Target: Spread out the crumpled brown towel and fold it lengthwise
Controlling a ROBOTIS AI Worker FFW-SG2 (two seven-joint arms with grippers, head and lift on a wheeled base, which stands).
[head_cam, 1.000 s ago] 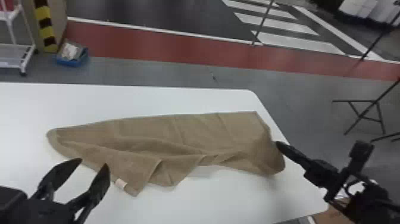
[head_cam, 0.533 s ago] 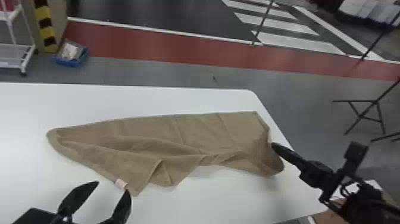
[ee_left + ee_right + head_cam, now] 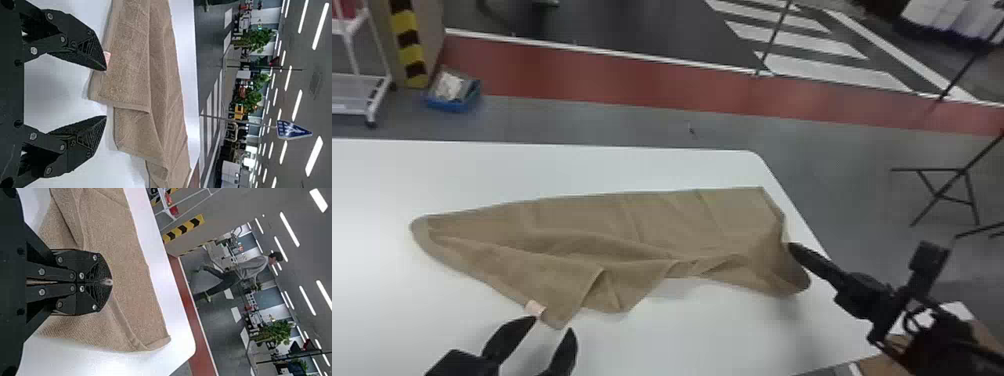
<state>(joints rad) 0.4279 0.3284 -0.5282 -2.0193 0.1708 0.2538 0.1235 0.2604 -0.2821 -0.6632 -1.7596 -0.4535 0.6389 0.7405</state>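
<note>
One blue bin (image 3: pixel 452 104) beyond the towel (image 3: pixel 592 220) holds whitish contents (image 3: pixel 449 86).

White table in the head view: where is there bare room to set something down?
The table is bare along its far edge behind the towel, left of the towel, and in front between left pincer and right pincer. Crowded: the towel's right end, gripped beside the table edge, and the tagged corner by the left pincer.
</note>
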